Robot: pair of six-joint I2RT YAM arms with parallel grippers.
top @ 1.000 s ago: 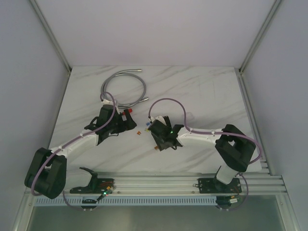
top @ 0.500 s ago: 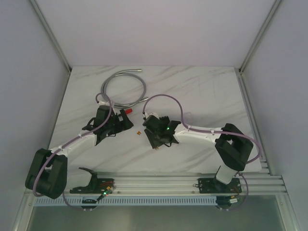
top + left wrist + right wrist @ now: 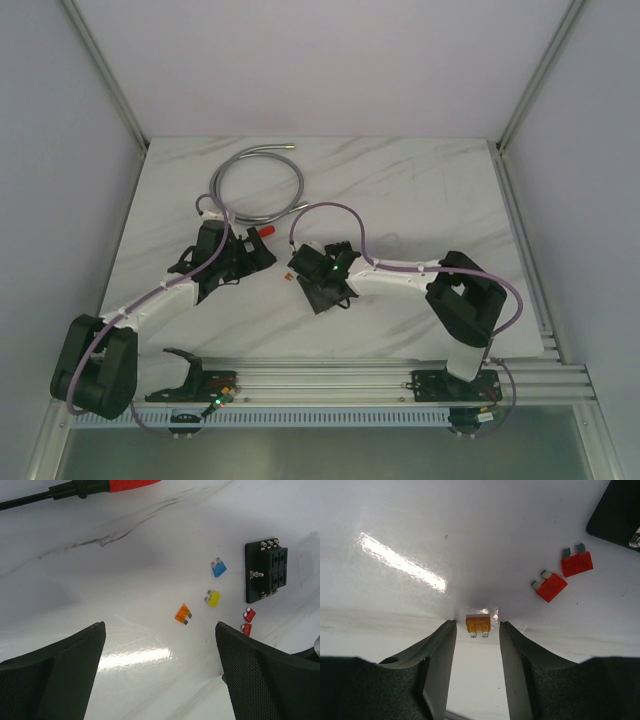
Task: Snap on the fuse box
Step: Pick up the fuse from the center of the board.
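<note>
Two grippers are seen from above, meeting near the middle of the marble table (image 3: 430,190): the left gripper (image 3: 250,255) just below a red-handled tool (image 3: 262,232), the right gripper (image 3: 305,268) to its right. The fuse box cannot be made out in this view. In the left wrist view the left gripper (image 3: 160,630) is spread wide and holds nothing. The fuse box (image 3: 266,576) lies flat at the right of the frame, with a blue fuse (image 3: 218,568), a yellow fuse (image 3: 213,598) and an orange fuse (image 3: 183,614) scattered to its left and two red fuses (image 3: 248,621) just below it. In the right wrist view the right gripper (image 3: 477,628) is set narrow, straddling an amber fuse (image 3: 478,623) with a sliver of gap on each side, so nothing is clamped yet; a corner of the box shows at the upper right. A fuse pick-up is judged to be the step in hand. The fuse should be kept centred, the tips lowered to the table and closed gently, so that the small piece is not flicked aside or tilted.
</note>
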